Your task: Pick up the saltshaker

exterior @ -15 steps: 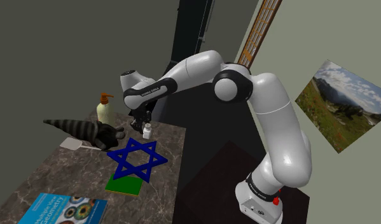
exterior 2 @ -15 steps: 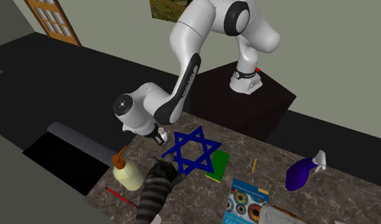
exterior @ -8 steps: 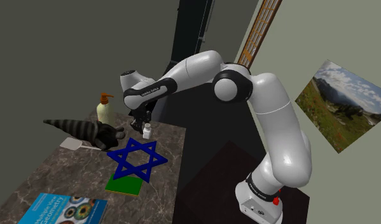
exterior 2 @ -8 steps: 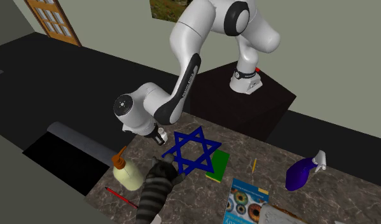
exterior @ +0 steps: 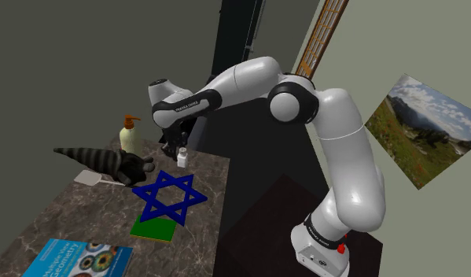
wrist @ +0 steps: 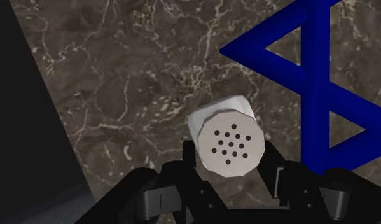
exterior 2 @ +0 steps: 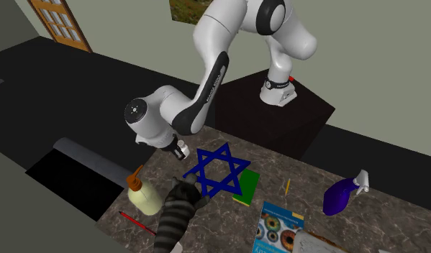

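Observation:
A small white saltshaker [exterior: 181, 153] with a perforated grey cap hangs just above the dark marble counter [exterior: 84, 216], near its far edge. My black gripper [exterior: 179, 148] is shut on it. In the wrist view the saltshaker [wrist: 228, 140] sits clasped between the two fingers of the gripper [wrist: 230, 164], cap facing the camera, with the counter below. From the second exterior view the saltshaker [exterior 2: 180, 150] shows under the hand, beside a point of the blue star [exterior 2: 219, 169].
The blue star [exterior: 169, 197] stands on a green book [exterior: 155, 228]. A soap dispenser [exterior: 130, 135] and a striped toy animal [exterior: 100, 160] lie close by. A picture book [exterior: 80, 260] and a purple spray bottle [exterior 2: 343, 194] sit farther off.
The hand has risen a little with the saltshaker in it, lifting the saltshaker off the counter. Nothing else has moved.

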